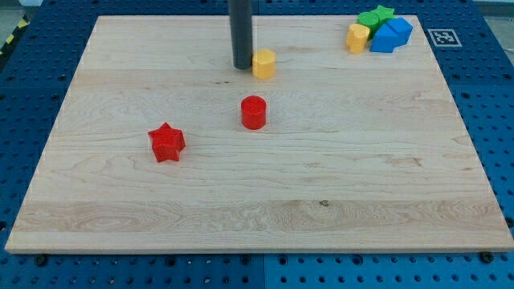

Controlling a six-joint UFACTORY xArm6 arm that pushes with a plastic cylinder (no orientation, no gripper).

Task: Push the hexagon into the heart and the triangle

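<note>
Red star [166, 142] sits lowest, left of centre; my tip [242, 66] — a bare rod, no claw — touches the yellow hexagon's [263, 63] left side. Push steadily rightward toward the upper-right cluster [379, 30].

My tip [242, 66] rests on the board, rod standing upright.

Eight blocks: two red, a star [166, 142] and a cylinder [253, 112]; two yellow [263, 63] [357, 37]; two green [375, 17]; two blue [390, 35]
</note>
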